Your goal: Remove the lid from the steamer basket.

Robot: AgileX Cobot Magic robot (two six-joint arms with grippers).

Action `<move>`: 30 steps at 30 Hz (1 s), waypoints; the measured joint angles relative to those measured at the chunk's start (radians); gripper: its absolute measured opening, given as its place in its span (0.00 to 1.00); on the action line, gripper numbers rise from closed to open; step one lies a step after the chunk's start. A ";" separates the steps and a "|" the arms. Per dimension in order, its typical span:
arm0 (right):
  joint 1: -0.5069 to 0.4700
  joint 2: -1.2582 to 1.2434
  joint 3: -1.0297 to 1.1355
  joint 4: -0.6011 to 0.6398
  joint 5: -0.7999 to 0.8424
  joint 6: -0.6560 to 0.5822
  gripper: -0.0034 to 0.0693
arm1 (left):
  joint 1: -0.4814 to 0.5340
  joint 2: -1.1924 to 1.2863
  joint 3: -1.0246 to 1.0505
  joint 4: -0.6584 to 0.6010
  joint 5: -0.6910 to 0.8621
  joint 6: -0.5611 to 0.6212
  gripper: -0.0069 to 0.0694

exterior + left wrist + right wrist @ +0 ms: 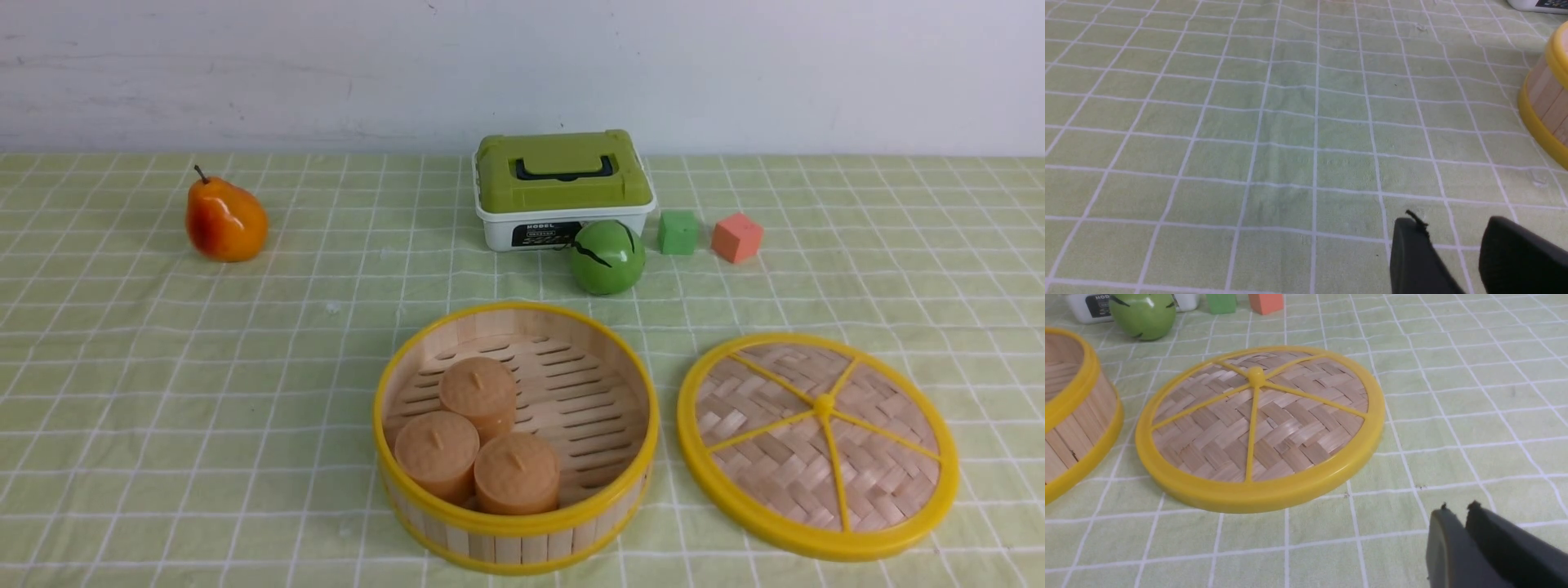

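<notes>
The front camera looks forward and down between the arms. Both wrist cameras look from nearer the bench; all three share the steamer basket

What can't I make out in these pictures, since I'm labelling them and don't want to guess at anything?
- Underside of the lid: face down on the cloth, hidden in every view.
- Small print on the white box, front view: too small, partly covered by the green ball.
- Most of the steamer basket, left wrist view: cut off by the edge.
</notes>
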 joint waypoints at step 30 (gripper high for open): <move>0.000 0.000 0.000 0.000 0.001 0.000 0.12 | 0.000 0.000 0.000 0.000 0.000 0.000 0.40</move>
